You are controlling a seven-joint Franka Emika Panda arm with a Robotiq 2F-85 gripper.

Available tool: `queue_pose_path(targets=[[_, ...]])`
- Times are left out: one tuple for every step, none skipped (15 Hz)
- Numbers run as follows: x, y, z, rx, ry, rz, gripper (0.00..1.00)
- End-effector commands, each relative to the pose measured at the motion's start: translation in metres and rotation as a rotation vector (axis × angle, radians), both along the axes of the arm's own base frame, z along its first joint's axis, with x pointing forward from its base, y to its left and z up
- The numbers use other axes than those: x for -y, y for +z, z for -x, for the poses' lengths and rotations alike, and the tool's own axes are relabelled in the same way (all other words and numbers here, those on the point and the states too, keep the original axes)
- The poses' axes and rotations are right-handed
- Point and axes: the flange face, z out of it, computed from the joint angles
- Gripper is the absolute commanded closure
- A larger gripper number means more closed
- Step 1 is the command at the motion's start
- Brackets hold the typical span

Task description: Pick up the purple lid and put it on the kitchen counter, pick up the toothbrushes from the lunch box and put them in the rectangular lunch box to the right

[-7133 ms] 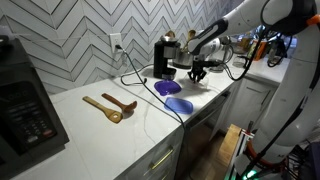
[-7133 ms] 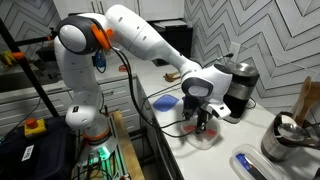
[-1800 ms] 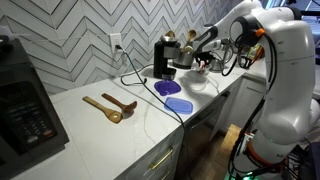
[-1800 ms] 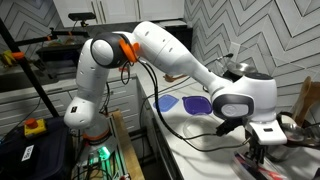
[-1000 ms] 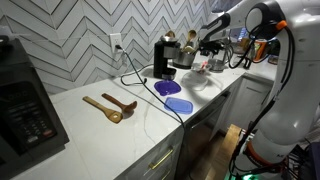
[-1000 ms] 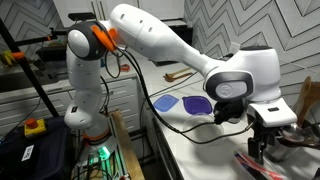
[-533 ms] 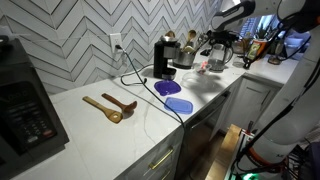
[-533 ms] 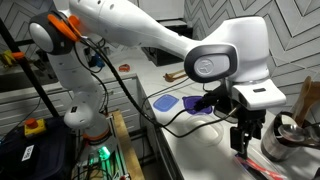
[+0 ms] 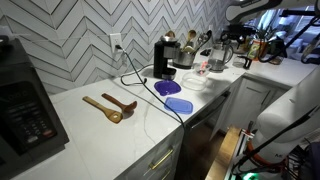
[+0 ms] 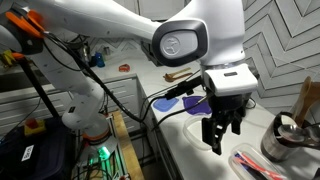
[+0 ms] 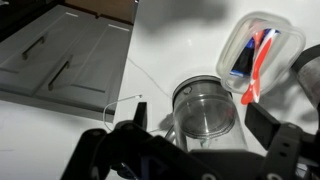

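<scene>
- The pincer [image 10: 222, 133] hung well above the white stone-look desk [image 9: 90, 130], wide open with nothing in it. About two seconds earlier it was right down at the clear rectangular lunch box [image 11: 232, 48], so it had let go and pulled up and away.
- The red and blue toothbrushes [image 11: 252, 60] lay inside that rectangular box, which sat set back from the desk's front edge. That looked like the drop-off done.
- The small round pale lunch box [image 9: 196, 80] sat further along the desk from the lids. In the wrist view a round see-through container showed just beside the rectangular box. It was probably a glass jug and it looked empty, though I couldn't be totally sure.
- The deep purple flat plastic lid [image 9: 165, 88] lay flat on the desk in front of the black coffee machine [image 9: 163, 57], about midway between the back and front edges. It hadn't budged over the last several seconds.
- The lighter periwinkle flat lid [image 9: 178, 104] sat just beside it, nearer the front edge.
- My read: both halves of the job were basically finished, and the arm only needed to back off without clipping anything.
</scene>
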Motion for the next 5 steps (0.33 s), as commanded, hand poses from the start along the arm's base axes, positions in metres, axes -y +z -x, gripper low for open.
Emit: queue_pose_path(targets=[[-0.0024,0.0021,0.0053,0.000,-0.002,-0.006,0.00],[-0.0048,0.0034,0.0091,0.004,-0.003,-0.007,0.00],[-0.0067,0.0035,0.0113,0.006,-0.002,-0.008,0.00],[-0.0076,0.0030,0.0118,0.006,-0.002,-0.009,0.00],[-0.0081,0.0026,0.0116,0.005,-0.001,-0.009,0.00]])
